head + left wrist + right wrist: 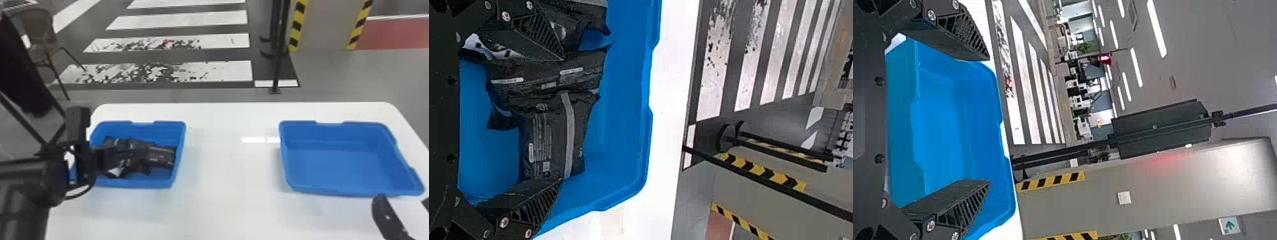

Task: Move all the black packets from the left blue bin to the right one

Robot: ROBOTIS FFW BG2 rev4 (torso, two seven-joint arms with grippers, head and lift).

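my left pincer gapes empty over the left bin, probably spread wide to straddle the packets heaped inside that bin. my right pincer, also parted and empty, is well right of it, by the right bin, their goal.

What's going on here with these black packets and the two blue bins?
A robot seems to be partway into shifting packets between bins. Its left claw is open over the left blue bin, where several black packets lie piled together, and it isn't closed on any of them. The right claw is also open and empty, near the right blue bin. No packets are in that bin at this moment.
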